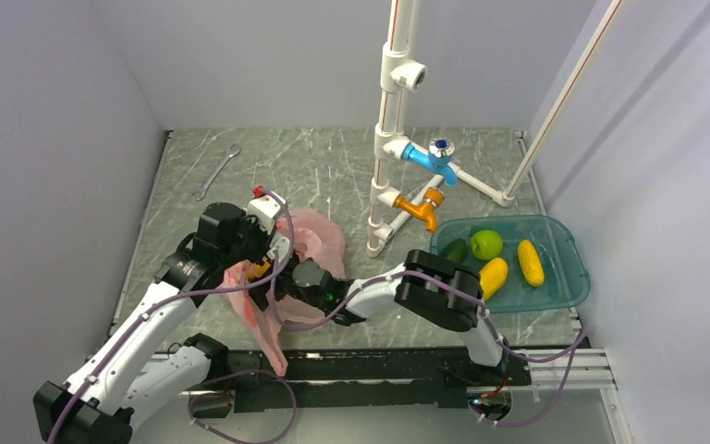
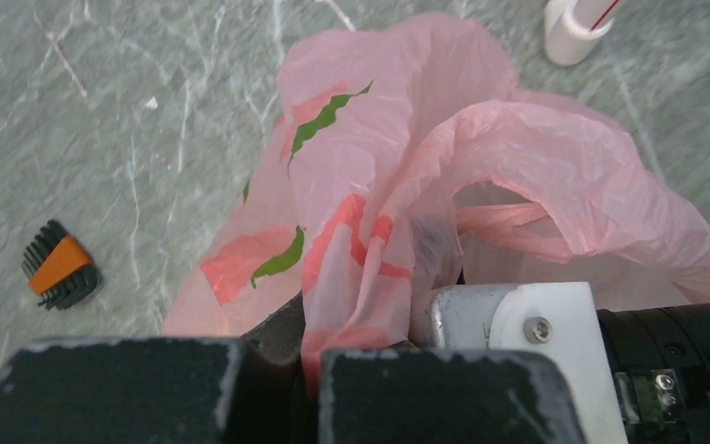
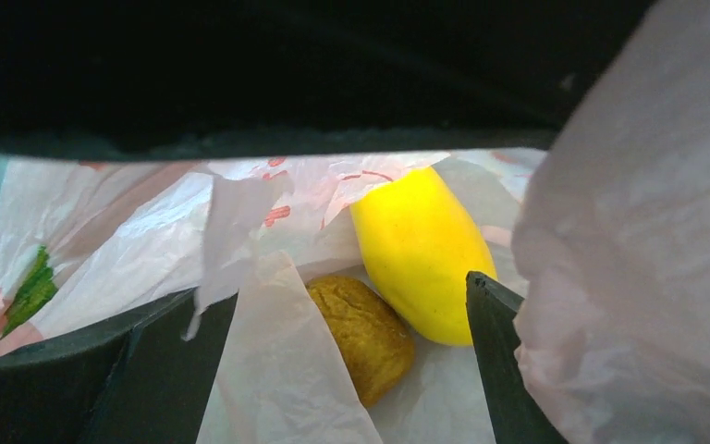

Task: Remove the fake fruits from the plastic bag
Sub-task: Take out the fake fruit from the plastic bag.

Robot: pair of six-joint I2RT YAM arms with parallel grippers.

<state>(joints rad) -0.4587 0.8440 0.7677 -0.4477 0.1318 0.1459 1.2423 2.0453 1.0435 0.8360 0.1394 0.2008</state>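
The pink plastic bag (image 1: 319, 239) lies at the table's middle left. My left gripper (image 2: 307, 375) is shut on a bunched fold of the bag (image 2: 397, 176) and holds its mouth up. My right gripper (image 3: 342, 356) is open and reaches inside the bag (image 3: 148, 231). Between its fingers lie a yellow mango (image 3: 421, 250) and a small brown fruit (image 3: 362, 335), untouched. A flap of bag film covers the left finger. A green apple (image 1: 486, 244), a dark green avocado (image 1: 456, 251) and two yellow mangoes (image 1: 494, 276) lie in the teal tub (image 1: 569, 287).
A white pipe frame with a blue tap (image 1: 432, 159) and an orange tap (image 1: 419, 210) stands to the right of the bag. A wrench (image 1: 215, 171) lies at the back left. A small black and orange brush (image 2: 59, 266) lies beside the bag.
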